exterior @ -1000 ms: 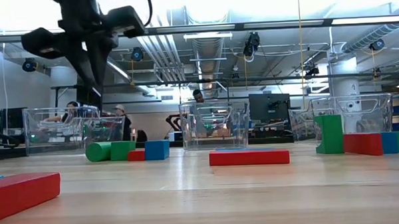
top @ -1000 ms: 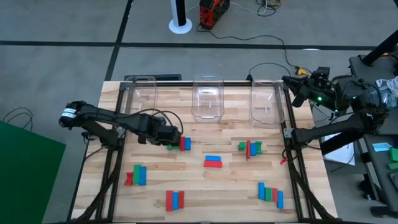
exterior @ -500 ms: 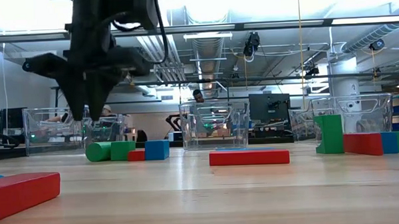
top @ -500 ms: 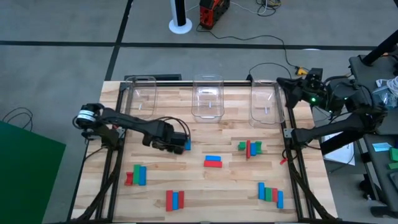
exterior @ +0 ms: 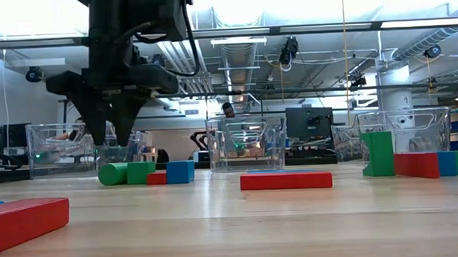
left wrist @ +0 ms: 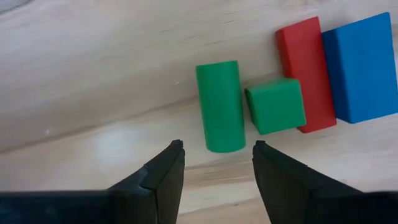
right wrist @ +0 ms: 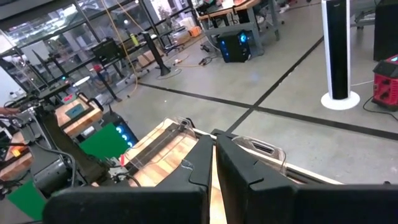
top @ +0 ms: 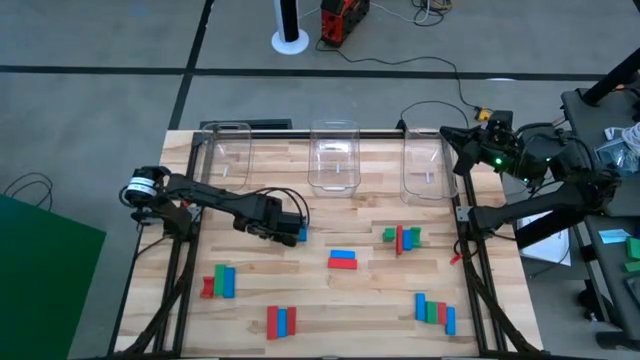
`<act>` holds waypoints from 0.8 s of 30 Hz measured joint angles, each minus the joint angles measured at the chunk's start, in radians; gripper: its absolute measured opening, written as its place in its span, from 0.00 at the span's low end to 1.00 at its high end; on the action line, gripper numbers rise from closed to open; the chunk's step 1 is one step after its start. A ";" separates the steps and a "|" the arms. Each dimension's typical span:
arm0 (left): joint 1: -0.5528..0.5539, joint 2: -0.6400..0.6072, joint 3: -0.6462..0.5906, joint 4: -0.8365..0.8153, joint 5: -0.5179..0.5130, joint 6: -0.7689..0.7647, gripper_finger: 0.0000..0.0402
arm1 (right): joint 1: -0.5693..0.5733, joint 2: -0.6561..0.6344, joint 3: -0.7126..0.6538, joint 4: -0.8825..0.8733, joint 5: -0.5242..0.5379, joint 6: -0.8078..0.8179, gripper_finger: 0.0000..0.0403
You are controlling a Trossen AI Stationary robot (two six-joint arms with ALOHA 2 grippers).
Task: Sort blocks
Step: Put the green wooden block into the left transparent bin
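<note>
Precision is mattering most now, I think. The left hand (left wrist: 214,163) is hovering above the left-middle part of the desk (top: 380,290), its fingers apart, just over a small cluster: a green cylinder (left wrist: 219,106), a green cube (left wrist: 274,109) touching beside it, then a red block (left wrist: 306,73) and a blue block (left wrist: 359,67). The open fingers are standing on either side of the cylinder's near end. For a good grasp the hand should be coming straight down, with the finger on the cube's side entering the narrow gap without pushing the cube; a round piece is rolling away easily. Other groups of blocks (top: 402,238) are lying further right and nearer on the desk. The three clear bins (top: 333,155) are standing along the far edge. The right hand (top: 452,137) is waiting beside the rightmost bin, fingers pressed together on nothing.
</note>
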 joint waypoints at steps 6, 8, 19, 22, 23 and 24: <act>0.000 0.000 -0.044 0.062 0.008 -0.005 0.42 | 0.000 0.001 0.000 0.000 0.000 0.000 0.03; 0.000 -0.001 -0.046 0.064 0.007 -0.005 0.42 | 0.000 0.001 0.000 -0.001 0.000 0.000 0.03; 0.000 0.000 -0.064 0.108 -0.001 0.015 0.42 | 0.000 0.001 0.000 -0.001 0.000 0.000 0.03; 0.000 0.000 -0.069 0.115 -0.003 0.026 0.42 | 0.000 0.001 0.000 -0.001 0.000 0.000 0.03; 0.000 0.001 -0.073 0.117 -0.003 0.026 0.42 | 0.000 0.001 0.000 -0.001 0.000 0.000 0.03; 0.000 0.001 -0.078 0.120 -0.003 0.026 0.42 | 0.000 0.001 0.000 -0.001 0.000 0.000 0.03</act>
